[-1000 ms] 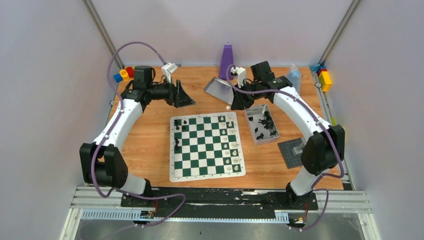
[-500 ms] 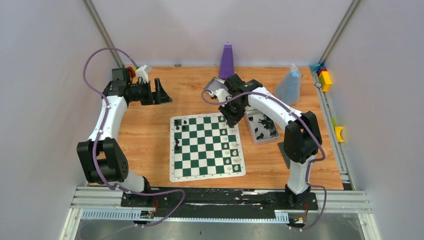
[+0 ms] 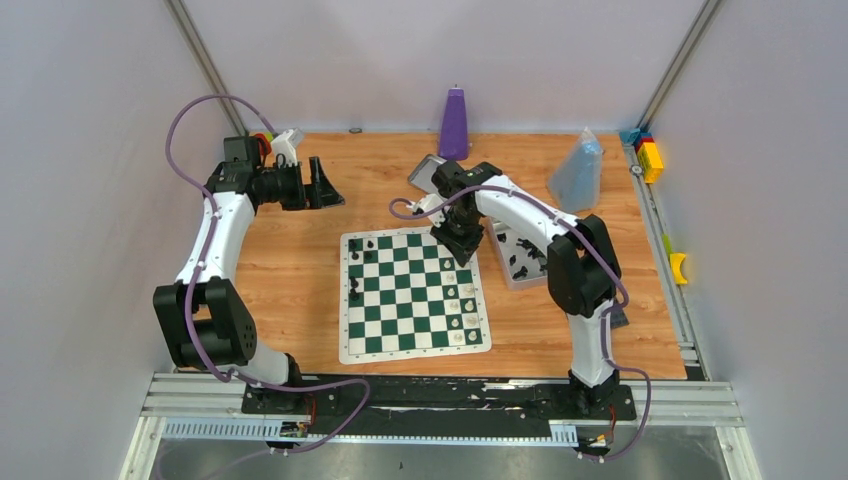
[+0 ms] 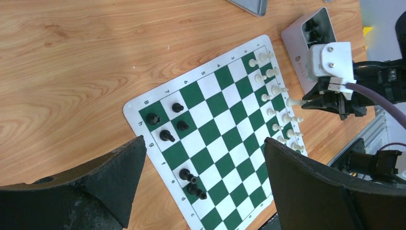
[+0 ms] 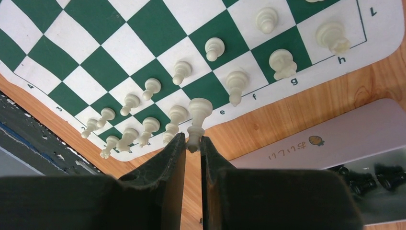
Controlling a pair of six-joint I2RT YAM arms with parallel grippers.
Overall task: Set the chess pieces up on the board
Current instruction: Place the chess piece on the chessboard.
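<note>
The green and white board (image 3: 346,300) lies mid-table. Several cream chess pieces (image 5: 214,48) stand in two rows along its right side. A few black chess pieces (image 4: 166,136) stand at its left side. My right gripper (image 5: 192,139) is shut on the top of a cream piece (image 5: 199,112), which hangs just above the board's far right edge (image 3: 460,245). More black pieces (image 3: 520,262) lie in a grey box (image 3: 512,282) to the right of the board. My left gripper (image 4: 203,141) hangs wide open and empty over the wood at the far left (image 3: 333,190).
A purple cone (image 3: 455,122), a silver metal tray (image 3: 427,171) and a clear blue bag (image 3: 579,170) stand at the back. Coloured blocks (image 3: 650,155) sit on the right rail. The right arm (image 3: 575,265) arches over the grey box.
The right arm has come down from the metal tray to the board's far right edge, carrying the cream piece. The left gripper has drawn back to the far left and opened wider.
</note>
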